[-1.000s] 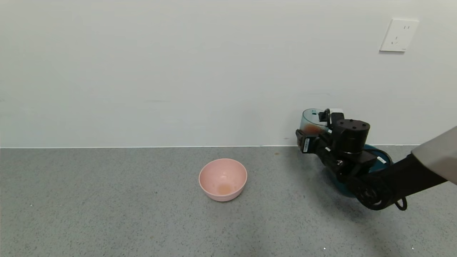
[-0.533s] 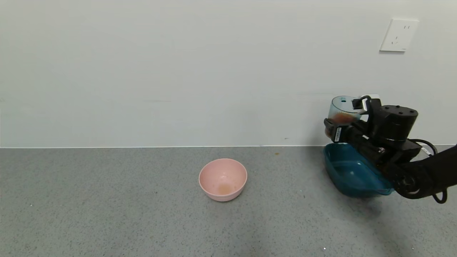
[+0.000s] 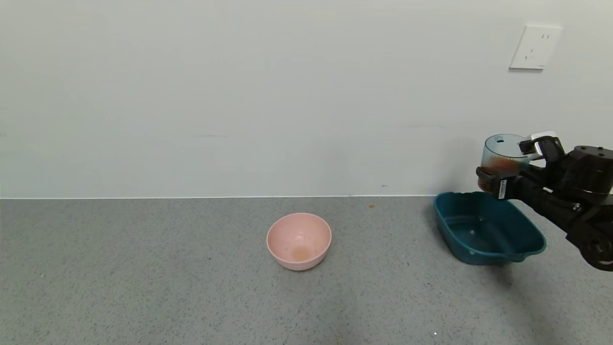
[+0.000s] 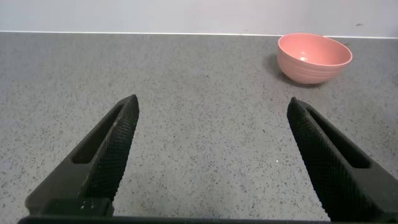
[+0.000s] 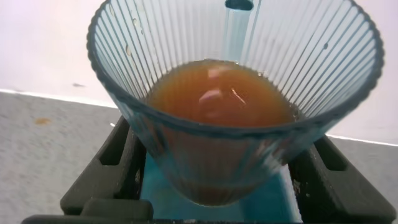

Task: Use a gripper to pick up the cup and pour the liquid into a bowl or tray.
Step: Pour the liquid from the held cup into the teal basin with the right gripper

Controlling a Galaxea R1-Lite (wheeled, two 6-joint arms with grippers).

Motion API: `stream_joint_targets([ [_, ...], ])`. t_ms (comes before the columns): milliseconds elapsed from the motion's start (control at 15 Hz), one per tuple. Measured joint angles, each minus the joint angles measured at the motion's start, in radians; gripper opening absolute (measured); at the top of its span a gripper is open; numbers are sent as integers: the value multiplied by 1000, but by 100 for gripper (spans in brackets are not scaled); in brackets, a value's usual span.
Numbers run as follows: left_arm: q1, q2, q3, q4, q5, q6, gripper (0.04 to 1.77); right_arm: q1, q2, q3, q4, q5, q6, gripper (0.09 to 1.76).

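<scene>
The right gripper (image 3: 504,168) is clamped on the cup (image 3: 501,154), one finger (image 5: 106,171) pressed against each side of its ribbed wall, low down near the base. The cup stands nearly upright between the fingers, raised off the floor (image 3: 191,287), its open rim above them and a small tab at the rim on the side away from the wrist. The liquid (image 5: 217,96), opaque orange-brown, sits in the lower part of the cup, well below the rim, its surface about level with the finger tops. Under the fingers lies the basin (image 3: 517,249), dark teal; the cup hangs over its far end, close to the wall (image 3: 239,96), and teal shows directly beneath the cup base in the right wrist view. The basin rests on the speckled grey floor. Well apart from the right fingers, toward the robot's left, stands a pink bowl (image 3: 299,240) with a faint orange smear at its bottom. The left gripper (image 4: 211,146) is well above the bare floor, its fingers (image 4: 115,143) spread wide apart with nothing between them; the pink bowl lies beyond them, off to one side.
</scene>
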Motion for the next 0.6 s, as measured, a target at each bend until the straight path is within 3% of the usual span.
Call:
stream_joint_targets([
  [600, 0, 0, 0, 0, 0, 0, 172, -144, -18, 54, 43, 122, -193, 133],
])
